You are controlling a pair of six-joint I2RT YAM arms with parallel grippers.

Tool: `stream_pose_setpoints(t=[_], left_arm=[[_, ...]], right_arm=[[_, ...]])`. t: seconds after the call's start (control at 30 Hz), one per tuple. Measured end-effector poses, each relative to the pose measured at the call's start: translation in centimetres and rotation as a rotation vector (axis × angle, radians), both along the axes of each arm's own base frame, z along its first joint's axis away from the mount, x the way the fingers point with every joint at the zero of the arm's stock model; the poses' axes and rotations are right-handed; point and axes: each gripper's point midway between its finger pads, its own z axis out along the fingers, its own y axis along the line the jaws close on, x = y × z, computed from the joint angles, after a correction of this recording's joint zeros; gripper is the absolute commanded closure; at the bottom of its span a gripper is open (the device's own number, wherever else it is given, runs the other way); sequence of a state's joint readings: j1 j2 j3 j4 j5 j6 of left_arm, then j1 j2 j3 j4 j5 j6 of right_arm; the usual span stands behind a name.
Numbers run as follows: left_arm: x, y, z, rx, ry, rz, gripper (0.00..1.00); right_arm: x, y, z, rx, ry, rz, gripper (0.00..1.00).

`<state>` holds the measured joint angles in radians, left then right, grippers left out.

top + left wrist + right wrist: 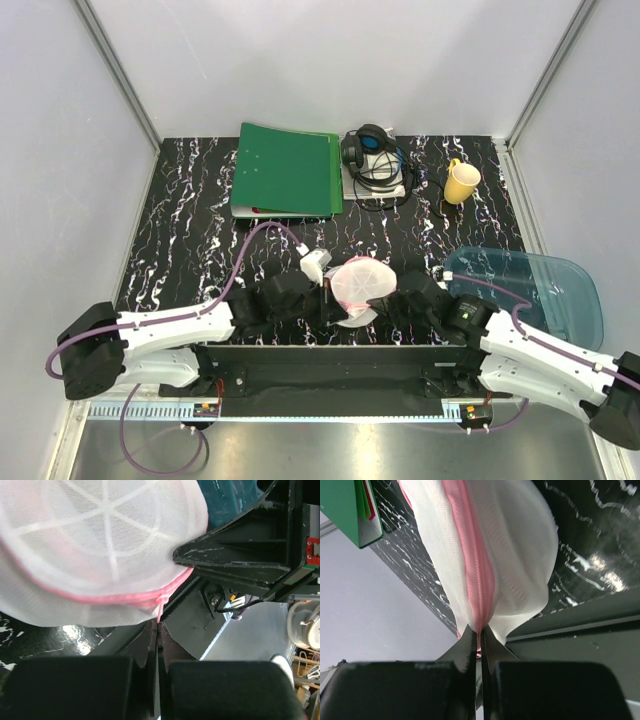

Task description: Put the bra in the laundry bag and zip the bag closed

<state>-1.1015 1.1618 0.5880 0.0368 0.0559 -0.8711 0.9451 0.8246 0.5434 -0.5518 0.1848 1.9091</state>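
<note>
Laundry bag [362,282] is lying just ahead of the left gripper [158,626], which is pinching its pink trim [125,598], and the right gripper [480,632], which is clamping the zip seam [479,575] running straight away from it.

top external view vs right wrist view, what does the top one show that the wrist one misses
Only top external: the yellow mug, headphones and blue tray. Only right wrist: the right tool shut on the pink zip edge, seen close up. Both: the white laundry bag, the green folder and the black marbled table.
</note>
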Motion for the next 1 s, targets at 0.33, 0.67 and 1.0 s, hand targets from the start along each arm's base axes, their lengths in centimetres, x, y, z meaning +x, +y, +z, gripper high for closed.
stream_pose_setpoints(t=[0.33,0.67,1.0], left_arm=[[4.5,4.9,0.1,0.064,-0.052,0.127,1.00],[2.3,4.4,3.9,-0.056,-0.146,-0.052,0.52],[1.7,0.5,2.8,-0.091,-0.044,-0.117,0.44]], right_arm=[[3.2,-3.2,-0.5,-0.136,-0.130,0.062,1.00],[6.4,-0.7,3.8,-0.145,-0.266,0.299,1.00],[5.6,0.2,4.5,-0.080,-0.254,0.341,1.00]])
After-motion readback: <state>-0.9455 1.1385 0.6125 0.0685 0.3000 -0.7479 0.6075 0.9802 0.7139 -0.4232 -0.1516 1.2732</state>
